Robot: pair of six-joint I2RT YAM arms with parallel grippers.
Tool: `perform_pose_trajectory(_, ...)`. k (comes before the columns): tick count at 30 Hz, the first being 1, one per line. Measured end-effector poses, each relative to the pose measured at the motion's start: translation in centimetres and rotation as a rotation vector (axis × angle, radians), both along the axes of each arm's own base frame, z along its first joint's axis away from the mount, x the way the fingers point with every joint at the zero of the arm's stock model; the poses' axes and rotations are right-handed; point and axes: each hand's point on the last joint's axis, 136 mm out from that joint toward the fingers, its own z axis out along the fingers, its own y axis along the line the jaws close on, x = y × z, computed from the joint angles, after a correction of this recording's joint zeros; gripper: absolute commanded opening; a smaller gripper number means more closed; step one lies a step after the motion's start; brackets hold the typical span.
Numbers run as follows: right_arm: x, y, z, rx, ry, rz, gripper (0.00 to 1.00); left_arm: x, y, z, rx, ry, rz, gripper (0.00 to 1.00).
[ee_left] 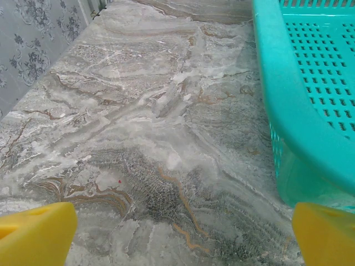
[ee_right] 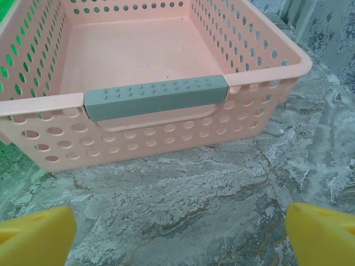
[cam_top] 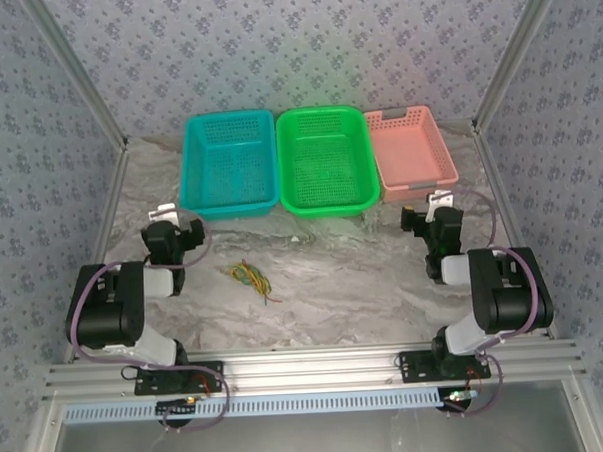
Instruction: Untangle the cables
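1. Top view: the cables point(cam_top: 252, 278) sit in one small yellow/green/reddish knot on the bench point(cam_top: 364, 283), in front of the left arm and a bit toward the middle, well clear of the teal basket point(cam_top: 192, 186). The left tool point(cam_top: 174, 224) is by that basket's front corner. The right tool point(cam_top: 438, 212) is just in front of the pink basket point(cam_top: 416, 190). Nothing's grabbed, so I'd call this the first reach.
2. Left wrist: the left tool point(ee_left: 180, 238) is spread wide, with bare bench point(ee_left: 138, 138) between its yellow fingertips point(ee_left: 36, 235). The teal basket's rim point(ee_left: 283, 111) is close on one side and the patterned wall point(ee_left: 33, 50) is on the other. I'd back off from the rim, swing over to the knot and pinch a loose end, not the middle of the clump.
3. Right wrist: the right tool point(ee_right: 178, 235) is wide too, with nothing in it, and it faces the pink basket's grey handle point(ee_right: 155, 97). There's lots of open bench between the arms, so this one could pin the bundle while the other draws a strand out. Just mind the basket fronts.
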Motion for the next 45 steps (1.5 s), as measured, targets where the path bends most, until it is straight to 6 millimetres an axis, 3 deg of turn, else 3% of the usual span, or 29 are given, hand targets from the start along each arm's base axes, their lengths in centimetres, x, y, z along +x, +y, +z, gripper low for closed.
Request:
perform_pose_trajectory(26,0.0,0.0,0.0,-0.001,0.001,-0.001,0.99,0.0,-0.1,0.0,0.0,-0.002,-0.005,0.99)
perform_pose_trajectory(29,-0.6,-0.1,0.9,-0.011,0.005,-0.018,0.99,-0.6,-0.4,0.8,0.01,-0.023,-0.012,0.99)
perform_pose_trajectory(31,-0.9,-0.2,2.7,-0.02,-0.031,-0.032,0.99,-1.5,-0.9,2.3,0.017,-0.04,-0.018,0.99)
perform_pose_trajectory(36,-2.9,0.3,9.2,-0.033,-0.147,-0.056,0.99,-2.2,-2.9,10.9,0.016,-0.198,-0.058,0.99)
perform_pose_trajectory(40,-4.6,0.8,19.1,0.029,-0.29,-0.058,0.99,-2.3,-5.6,19.3,0.001,-0.307,-0.111,0.99)
perform_pose_trajectory(42,-5.7,1.1,24.5,0.148,-0.354,-0.063,0.99,-2.7,-7.6,22.9,-0.011,-0.331,-0.145,0.99)
perform_pose_trajectory(44,-6.9,1.5,28.0,0.326,-0.368,-0.067,0.99,-3.4,-10.1,26.3,-0.084,-0.314,-0.203,0.99)
perform_pose_trajectory(45,-7.2,1.8,28.8,0.389,-0.363,-0.053,0.99,-3.7,-10.8,27.7,-0.13,-0.312,-0.227,0.99)
